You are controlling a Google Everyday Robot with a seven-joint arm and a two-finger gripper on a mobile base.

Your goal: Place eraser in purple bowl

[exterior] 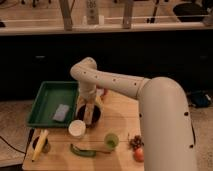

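Observation:
The purple bowl [98,115] is a small dark round bowl on the wooden table, just right of the green tray. My gripper [90,116] hangs straight down from the wrist, directly over the bowl and above its rim, hiding most of its inside. A pale block shows at the gripper's lower end, inside the bowl's outline. I cannot tell whether it is the eraser or part of the gripper. A flat grey-blue block [61,112] lies in the tray.
The green tray [47,95] sits at the table's left. A white cup [76,128] stands just in front of the bowl. A green cup [111,140], a green pepper [82,151], a banana [40,145], grapes [135,142] and an orange fruit [139,155] lie along the front.

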